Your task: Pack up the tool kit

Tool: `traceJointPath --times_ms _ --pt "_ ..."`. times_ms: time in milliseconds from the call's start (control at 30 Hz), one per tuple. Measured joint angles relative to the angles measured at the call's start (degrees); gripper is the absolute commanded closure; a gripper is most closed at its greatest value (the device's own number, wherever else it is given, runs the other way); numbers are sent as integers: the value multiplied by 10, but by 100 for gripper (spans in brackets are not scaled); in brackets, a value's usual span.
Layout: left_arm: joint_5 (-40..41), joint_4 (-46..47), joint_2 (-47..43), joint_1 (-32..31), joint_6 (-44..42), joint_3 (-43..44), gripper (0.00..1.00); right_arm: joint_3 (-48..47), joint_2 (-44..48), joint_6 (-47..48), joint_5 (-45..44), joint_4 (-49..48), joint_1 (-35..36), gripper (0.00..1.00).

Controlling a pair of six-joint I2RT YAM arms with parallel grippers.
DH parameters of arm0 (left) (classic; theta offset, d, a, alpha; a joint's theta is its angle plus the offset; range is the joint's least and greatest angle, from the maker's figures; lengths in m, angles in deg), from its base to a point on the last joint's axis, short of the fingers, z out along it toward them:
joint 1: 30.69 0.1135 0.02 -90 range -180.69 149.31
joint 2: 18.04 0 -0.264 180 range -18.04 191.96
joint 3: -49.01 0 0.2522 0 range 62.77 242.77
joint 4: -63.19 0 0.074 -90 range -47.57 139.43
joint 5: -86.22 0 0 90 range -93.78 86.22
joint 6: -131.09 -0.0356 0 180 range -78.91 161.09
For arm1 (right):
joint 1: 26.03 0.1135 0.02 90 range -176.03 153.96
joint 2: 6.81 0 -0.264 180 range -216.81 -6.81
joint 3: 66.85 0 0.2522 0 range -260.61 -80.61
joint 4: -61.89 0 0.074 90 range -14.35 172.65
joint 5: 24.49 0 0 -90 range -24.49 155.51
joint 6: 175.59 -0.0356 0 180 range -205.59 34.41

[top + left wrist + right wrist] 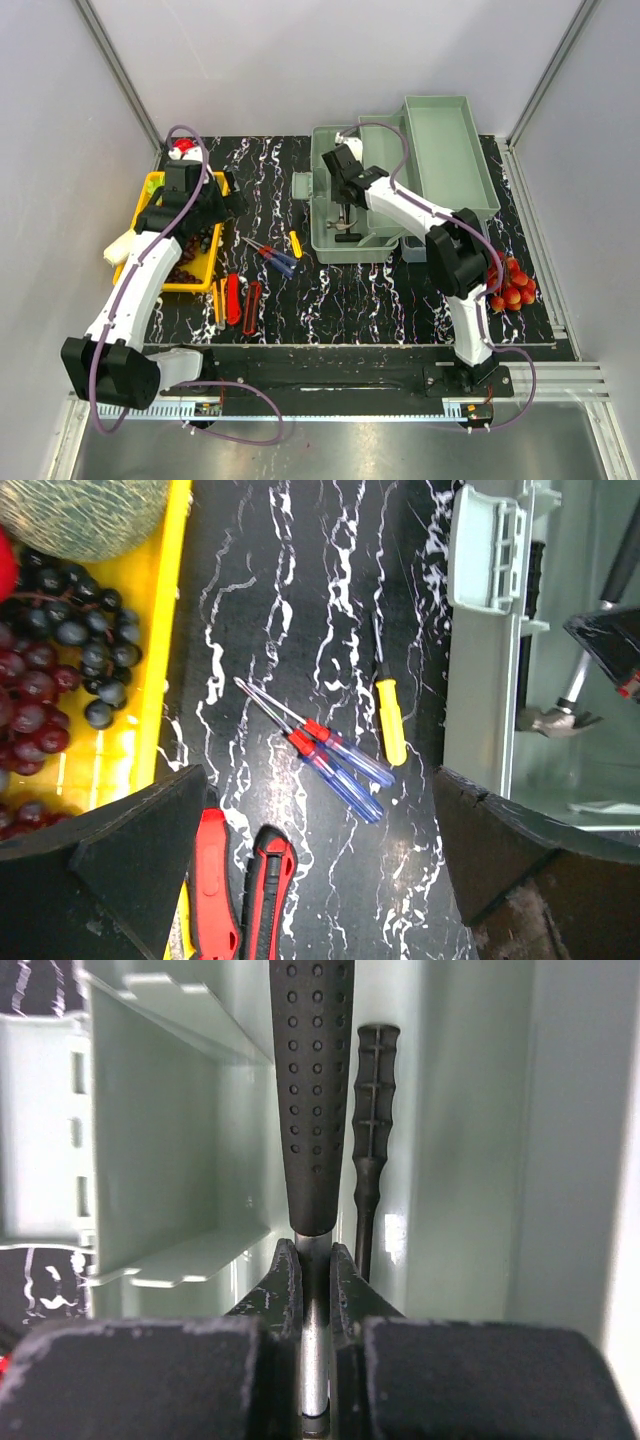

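The left arm [128,290] and the right arm [405,205] are built of white links joined by black joint housings, with a mauve cable [186,128] looping along each. The left gripper [318,865] has matte black, wedge-shaped fingers [130,870] with a grainy surface.

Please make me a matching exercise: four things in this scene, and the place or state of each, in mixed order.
1 hammer
2 yellow screwdriver
3 grapes
4 left gripper

A in the yellow tray
B open
C lying on the table
D clamped by the right gripper, in the toolbox

Pairs: 1-D, 2-C, 3-A, 4-B
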Motion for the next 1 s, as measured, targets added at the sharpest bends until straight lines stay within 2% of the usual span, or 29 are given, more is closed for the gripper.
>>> traceJointPath --times_ms 100,200,333,400,500,667,867,1000 --pt "-24 12 2 0 7 -22 1 0 -18 -4 0 10 0 98" --pt "-42 23 2 0 18 -49 1 0 -36 -7 1 17 0 90" --pt "-50 26 4 0 36 -75 1 0 -54 -16 2 22 0 77" --pt "-54 29 5 1 46 -89 1 0 -58 -26 5 23 0 67" --pt "-55 32 5 0 56 -105 1 -9 -61 -45 5 28 0 59" --pt "-62 44 20 0 78 -111 1 -50 -64 -70 -2 41 0 53" --pt "-72 77 68 0 123 -125 15 -62 -49 -75 -15 52 10 50" --pt "-72 88 98 -5 149 -127 24 -27 7 -68 -11 53 16 48"
